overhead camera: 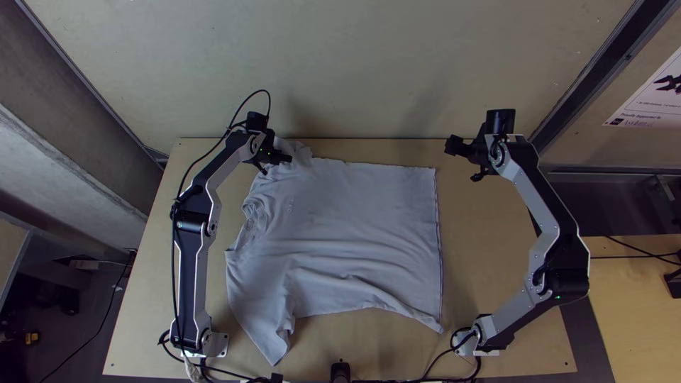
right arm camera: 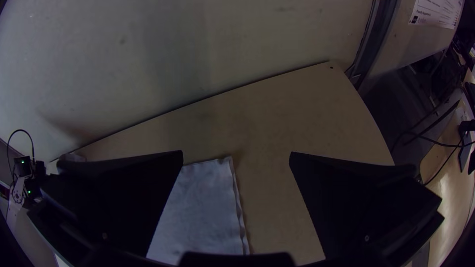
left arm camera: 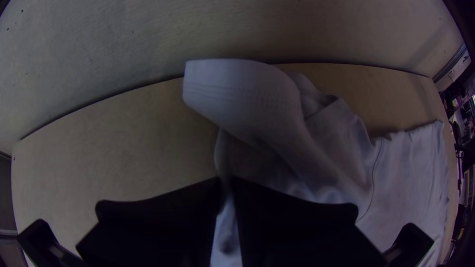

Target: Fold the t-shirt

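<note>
Grey t-shirt (overhead camera: 355,220), collar (overhead camera: 254,217) leftward, long axis left-right

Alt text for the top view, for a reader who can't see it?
A pale t-shirt lies spread but rumpled on a light wooden table, collar to the left. The left gripper pinches its far sleeve; the right gripper, open, is off its far right corner.

Top view: left gripper (overhead camera: 285,158) covers part of t-shirt's (overhead camera: 355,220) far sleeve; poster (overhead camera: 649,103) cut by right edge, small print illegible. Left wrist view: pinched cloth partly hidden by fingers. Right wrist view: right gripper (overhead camera: 465,161) blocks part of t-shirt; left arm (right arm camera: 19,190) cropped.
</note>
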